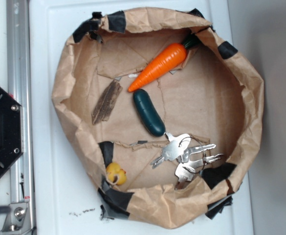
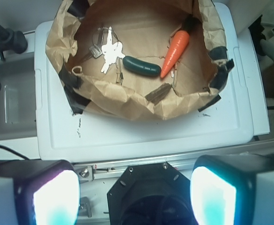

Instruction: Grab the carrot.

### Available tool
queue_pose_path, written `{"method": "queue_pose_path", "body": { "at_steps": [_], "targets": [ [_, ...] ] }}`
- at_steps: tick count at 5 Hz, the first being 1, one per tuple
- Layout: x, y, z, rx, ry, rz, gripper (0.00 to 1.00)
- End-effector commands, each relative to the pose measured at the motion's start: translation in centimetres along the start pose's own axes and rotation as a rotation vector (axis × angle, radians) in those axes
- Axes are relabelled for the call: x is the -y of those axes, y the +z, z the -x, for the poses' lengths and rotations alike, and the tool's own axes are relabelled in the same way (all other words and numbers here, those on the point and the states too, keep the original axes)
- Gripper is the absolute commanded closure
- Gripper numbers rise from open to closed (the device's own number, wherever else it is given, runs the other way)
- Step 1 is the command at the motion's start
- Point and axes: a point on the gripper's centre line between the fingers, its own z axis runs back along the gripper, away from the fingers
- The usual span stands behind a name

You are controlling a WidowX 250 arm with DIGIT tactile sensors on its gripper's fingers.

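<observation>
Inside the crumpled brown paper basin point(image 1: 64, 88), far side, glossy orange plastic carrot point(image 1: 161, 65) lies diagonal, tip near dark green pickle toy point(image 1: 149, 112); gripper point(image 2: 134, 194), wide open and empty, should straddle mid-body crosswise.

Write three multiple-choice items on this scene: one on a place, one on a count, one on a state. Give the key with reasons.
1. Where does the carrot lie?
A. Inside the paper nest
B. On the white lid outside it
C. In the claw

2. How many yellow ducks show?
A. None
B. One
C. Three

3. How does the claw stand?
A. Shut on the carrot
B. Shut on the pickle
C. Open, holding nothing

Key: 1 A, the carrot rests on the paper floor near the pickle. 2 B, a single duck sits at the nest's rim. 3 C, the wrist view shows both fingers wide apart, far from the nest.
</observation>
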Motion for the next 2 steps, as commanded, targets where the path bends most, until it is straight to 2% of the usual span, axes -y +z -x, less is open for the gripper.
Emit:
{"method": "queue_pose_path", "body": {
  "at_steps": [1, 2],
  "targets": [
    [0.0, 0.0, 0.0, 0.0, 0.0, 0.0, 0.0],
    [-0.3, -3.1, -4.7, 0.079, 0.038, 0.0, 0.0]
  ]
}}
